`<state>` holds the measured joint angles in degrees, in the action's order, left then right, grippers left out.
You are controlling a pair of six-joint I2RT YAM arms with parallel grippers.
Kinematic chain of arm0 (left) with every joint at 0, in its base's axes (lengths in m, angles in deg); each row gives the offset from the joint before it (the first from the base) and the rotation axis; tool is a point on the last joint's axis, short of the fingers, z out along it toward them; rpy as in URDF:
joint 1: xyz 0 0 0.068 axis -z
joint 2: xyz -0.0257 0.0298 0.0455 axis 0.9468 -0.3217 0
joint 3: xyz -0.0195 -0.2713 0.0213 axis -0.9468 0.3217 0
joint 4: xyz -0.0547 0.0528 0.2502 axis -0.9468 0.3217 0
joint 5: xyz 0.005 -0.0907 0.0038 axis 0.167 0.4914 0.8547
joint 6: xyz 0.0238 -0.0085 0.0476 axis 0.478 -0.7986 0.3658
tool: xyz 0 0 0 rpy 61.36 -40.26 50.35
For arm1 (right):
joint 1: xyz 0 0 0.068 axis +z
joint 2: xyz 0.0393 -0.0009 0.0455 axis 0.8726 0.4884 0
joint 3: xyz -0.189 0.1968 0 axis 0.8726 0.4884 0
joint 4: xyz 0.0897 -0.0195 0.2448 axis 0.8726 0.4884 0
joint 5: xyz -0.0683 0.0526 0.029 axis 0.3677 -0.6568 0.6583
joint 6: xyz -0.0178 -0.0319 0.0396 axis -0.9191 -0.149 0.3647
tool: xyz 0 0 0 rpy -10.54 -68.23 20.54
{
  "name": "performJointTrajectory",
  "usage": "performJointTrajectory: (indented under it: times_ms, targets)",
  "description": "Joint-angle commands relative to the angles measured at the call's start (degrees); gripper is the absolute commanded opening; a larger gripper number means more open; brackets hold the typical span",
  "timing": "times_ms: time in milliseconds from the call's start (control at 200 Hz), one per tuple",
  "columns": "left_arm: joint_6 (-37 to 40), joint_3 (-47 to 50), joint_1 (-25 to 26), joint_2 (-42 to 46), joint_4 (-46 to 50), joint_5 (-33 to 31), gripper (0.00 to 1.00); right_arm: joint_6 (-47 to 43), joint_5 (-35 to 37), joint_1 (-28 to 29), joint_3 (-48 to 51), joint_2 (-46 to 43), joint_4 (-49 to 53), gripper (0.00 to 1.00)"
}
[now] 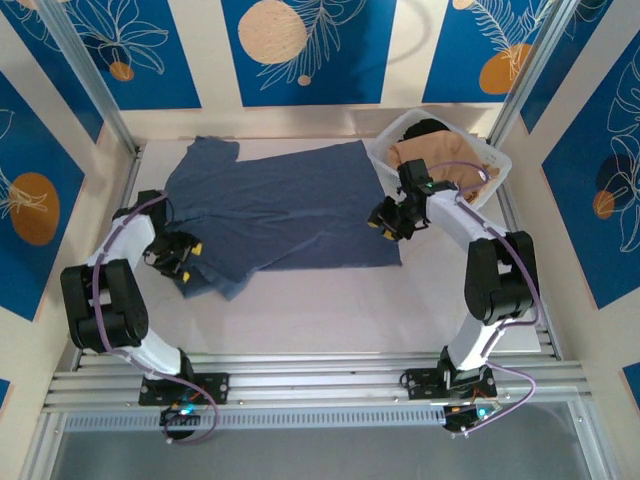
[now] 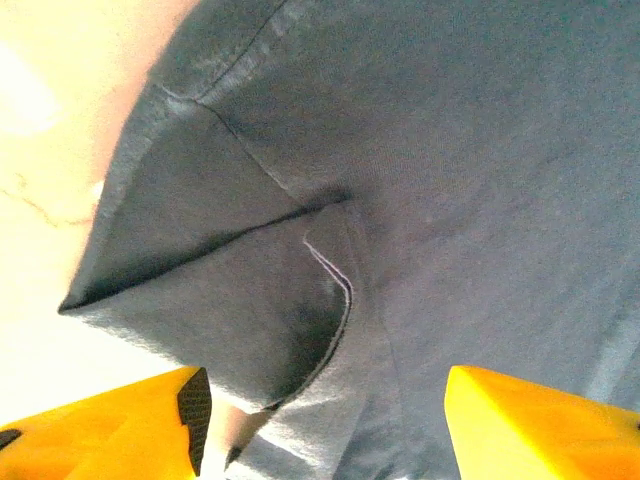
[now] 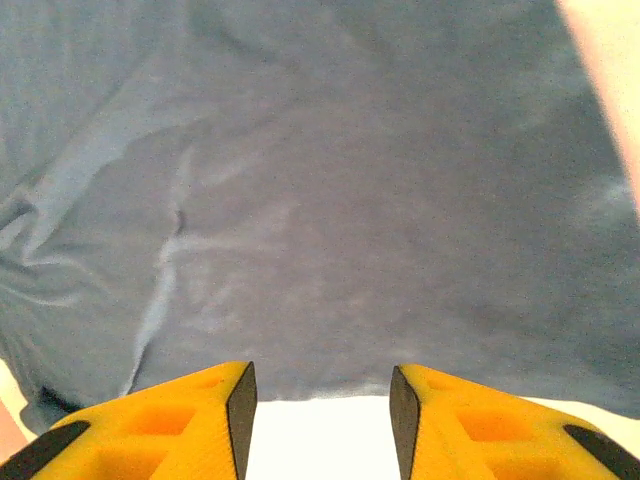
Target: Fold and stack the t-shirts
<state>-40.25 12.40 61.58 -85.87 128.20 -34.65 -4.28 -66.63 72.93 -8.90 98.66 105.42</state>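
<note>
On the white worktop [image 1: 320, 310], dusty slate-blue cloth t-shirt [image 1: 290, 215] lies long axis 9–3 o'clock; left claw [image 1: 188, 258] at 8 o'clock sleeve, right claw [image 1: 383, 225] at 3 o'clock hem, both jaws apart, empty.

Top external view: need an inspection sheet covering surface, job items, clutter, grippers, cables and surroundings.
Surface: white table, with the shirt lying on its far half.
Job's things: slate-blue t-shirt spread flat, its near-left sleeve creased. Tan t-shirt bunched in the basket.
Clutter: white plastic basket at the far right corner.
Grippers: left gripper open over the creased sleeve. Right gripper open at the blue shirt's right-hand edge.
Cables: purple cables run along both arms. No snag seen.
Surroundings: blue and cream leaf-print panels and aluminium frame posts.
</note>
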Motion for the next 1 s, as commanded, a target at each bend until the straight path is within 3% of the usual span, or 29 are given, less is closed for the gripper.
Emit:
performJointTrajectory:
  times_ms: [0,360,420,535,770,995]
  targets:
    - [-5.48,0.08,-0.63,-0.56,-2.38,1.39,0.64,-0.29,-2.88,-0.48,2.82,-2.49,-1.37,0.43]
    - [-7.77,3.80,-0.72,-3.80,-7.30,2.40,0.51,1.23,-1.92,-2.19,7.82,-4.03,-2.78,0.42]
    - [-8.13,3.88,-0.75,-3.76,-8.36,2.26,0.40,1.98,-1.37,-2.40,8.61,-3.98,-3.03,0.42]
    - [-7.71,3.63,-0.63,-3.47,-8.13,2.55,0.00,4.29,0.35,-3.25,10.71,-4.48,-3.59,0.42]
    - [-5.80,5.78,1.72,7.98,0.85,-1.38,0.00,9.95,1.59,-6.27,12.99,-4.34,-3.51,0.43]
    - [-9.12,12.89,3.55,21.70,7.04,-3.44,0.00,14.49,3.39,-6.28,11.93,-1.84,1.66,0.40]
